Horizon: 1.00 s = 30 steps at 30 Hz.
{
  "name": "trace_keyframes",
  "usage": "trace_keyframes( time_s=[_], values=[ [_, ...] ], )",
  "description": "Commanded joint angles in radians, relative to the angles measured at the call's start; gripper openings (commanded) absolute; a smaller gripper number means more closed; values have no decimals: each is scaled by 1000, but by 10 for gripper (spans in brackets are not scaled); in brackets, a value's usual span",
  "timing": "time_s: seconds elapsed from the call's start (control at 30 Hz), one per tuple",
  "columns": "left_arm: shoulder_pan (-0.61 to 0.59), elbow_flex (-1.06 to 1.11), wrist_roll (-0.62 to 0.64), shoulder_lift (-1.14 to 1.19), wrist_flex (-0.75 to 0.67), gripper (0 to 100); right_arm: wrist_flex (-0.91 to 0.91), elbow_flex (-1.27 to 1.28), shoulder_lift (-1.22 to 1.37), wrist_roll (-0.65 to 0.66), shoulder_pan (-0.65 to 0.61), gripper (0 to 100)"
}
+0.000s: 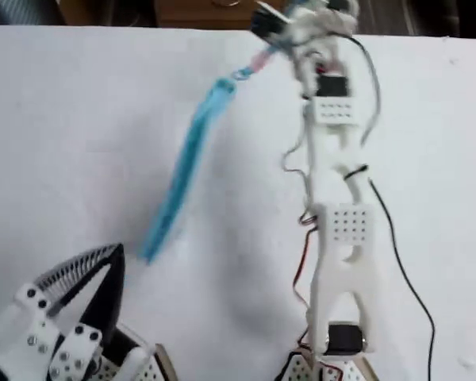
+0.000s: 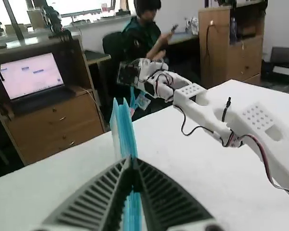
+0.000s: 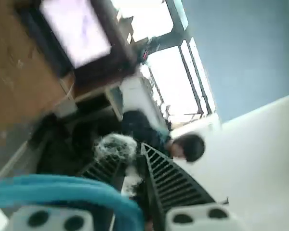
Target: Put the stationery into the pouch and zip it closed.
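A long blue pouch point(image 1: 186, 159) hangs stretched above the white table point(image 1: 71, 111), seen edge-on. My left gripper point(image 1: 119, 258), with black ribbed fingers, is at the table's near left and is shut on nothing, just left of the pouch's near end point(image 2: 130, 207). My right gripper point(image 1: 271, 36) is at the far edge of the table, shut on the pouch's far end by a pink and blue tag point(image 1: 252, 65). In the left wrist view the pouch point(image 2: 123, 125) runs away to the right gripper point(image 2: 135, 79). In the right wrist view the pouch point(image 3: 62, 190) curves just beside the shut gripper point(image 3: 137, 166).
The right arm point(image 1: 343, 230) lies stretched across the middle right of the table, with black and red cables point(image 1: 397, 246) beside it. Beyond the table's far edge stands a wooden desk with a lit laptop point(image 2: 31, 77).
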Motion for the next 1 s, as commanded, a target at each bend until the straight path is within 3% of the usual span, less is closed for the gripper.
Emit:
trace_keyframes(
  time_s=[0.0, 0.23, 0.43, 0.57, 0.7, 0.77, 0.97],
  values=[
    [8, -60, -5, -2, 37, 23, -15, -35, -36, 8, 10, 16],
    [1, -61, 2, -2, 8, 24, -13, -63, -77, 25, -70, 16],
    [-1, -34, 2, -2, -9, 24, -15, -63, -82, 222, -96, 19],
    [-1, 5, 3, -2, -51, 24, 4, -41, -77, 285, -77, 132],
    [-64, 49, 3, -2, -110, 24, 272, -41, -77, 221, -88, 313],
    [-125, 86, 3, -2, -146, 24, 420, -49, -74, 212, -108, 358],
    [-274, 209, -3, -2, -229, 24, 866, -138, -84, 120, -157, 239]
  ],
)
